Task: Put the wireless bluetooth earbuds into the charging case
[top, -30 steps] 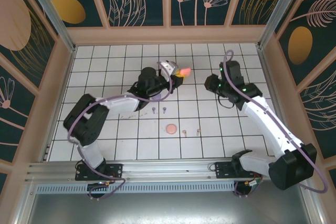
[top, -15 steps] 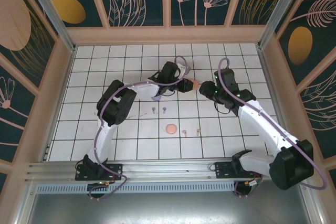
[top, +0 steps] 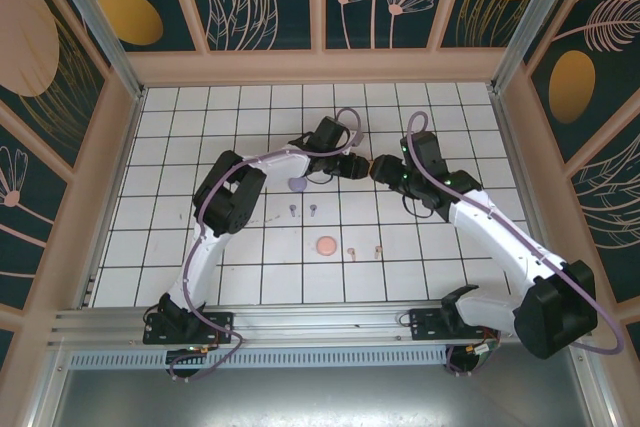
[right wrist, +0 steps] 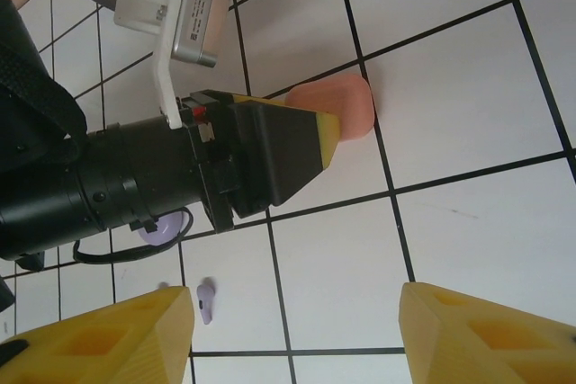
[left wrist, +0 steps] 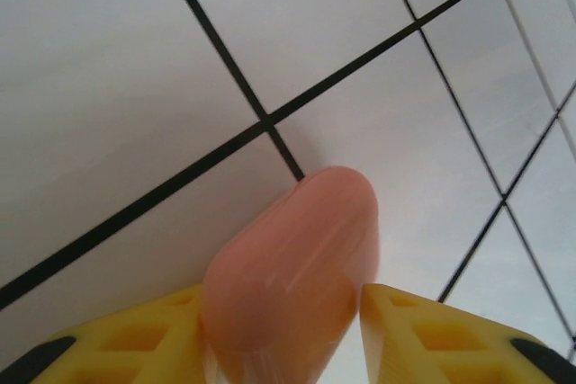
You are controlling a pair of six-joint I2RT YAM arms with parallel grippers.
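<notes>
Two yellow fingers (left wrist: 135,334) of the left gripper (top: 360,165) flank a salmon-pink rounded plastic charging case (left wrist: 297,276), its tip on the white tiled tabletop (left wrist: 135,60); whether clamped or released, cannot tell. The right gripper (right wrist: 292,330) stands just right of it, fingers wide and empty. Tiny lilac and pink stemmed earbuds (top: 312,210) lie nearer.

1. The top external camera sits above and behind the arm bases (top: 190,325) and looks down on the whole tiled table (top: 200,147) from far.
2. The left wrist camera looks along its own yellow fingers (left wrist: 135,339), very near to the tiles.
3. The right wrist camera looks down from somewhat higher, towards the left gripper (right wrist: 335,128).
4. Both wrist views share the pink case (left wrist: 288,285) and the tiles around it.
</notes>
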